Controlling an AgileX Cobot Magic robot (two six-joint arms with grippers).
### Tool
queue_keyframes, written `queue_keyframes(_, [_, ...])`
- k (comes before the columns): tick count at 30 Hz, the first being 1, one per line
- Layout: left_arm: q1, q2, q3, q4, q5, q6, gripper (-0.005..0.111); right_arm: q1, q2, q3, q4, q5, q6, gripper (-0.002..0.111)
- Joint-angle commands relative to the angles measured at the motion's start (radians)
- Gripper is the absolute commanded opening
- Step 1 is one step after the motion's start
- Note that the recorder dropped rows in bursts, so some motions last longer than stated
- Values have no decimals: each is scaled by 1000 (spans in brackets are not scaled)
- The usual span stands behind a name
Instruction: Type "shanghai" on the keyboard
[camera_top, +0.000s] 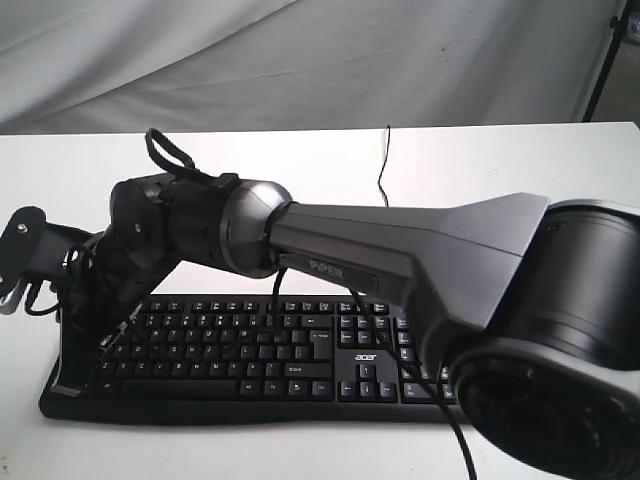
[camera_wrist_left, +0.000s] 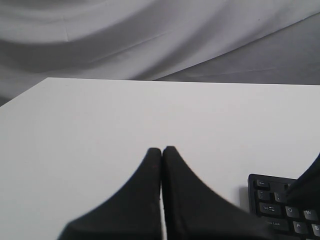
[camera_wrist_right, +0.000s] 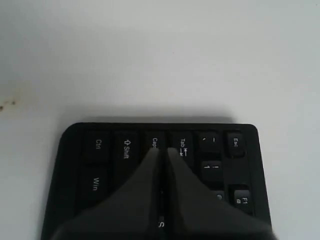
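Observation:
The black keyboard (camera_top: 250, 350) with its white acer logo lies along the front of the white table (camera_top: 470, 160). Its thin cable (camera_top: 383, 170) runs toward the back. My right arm reaches across to the keyboard's left end. There the right gripper (camera_wrist_right: 162, 150) is shut, its tips low over the Caps and Tab keys, and the S legend shows between its fingers (camera_wrist_right: 140, 195). In the exterior view the right gripper (camera_top: 100, 340) blends into the dark keys. My left gripper (camera_wrist_left: 161, 149) is shut and holds nothing. It hangs over bare table beside the keyboard's Esc corner (camera_wrist_left: 280, 200).
A grey cloth (camera_top: 300, 60) hangs behind the table. A black pole (camera_top: 605, 60) stands at the back right. The right arm's big dark body (camera_top: 430, 250) covers the keyboard's right end in the exterior view. Black wires (camera_top: 165, 150) loop above its wrist.

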Motion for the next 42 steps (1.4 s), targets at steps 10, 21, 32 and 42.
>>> queue_keyframes(10, [2, -5, 5, -1, -11, 0, 1, -1, 19, -6, -22, -3, 8, 0])
queue_keyframes(21, [2, -5, 5, -1, -11, 0, 1, -1, 19, -6, -38, 1, 12, 0])
queue_keyframes(32, [2, -5, 5, -1, -11, 0, 1, -1, 41, -6, -37, -2, 12, 0])
queue_keyframes(42, [2, -5, 5, -1, -11, 0, 1, -1, 41, -6, -39, -2, 10, 0])
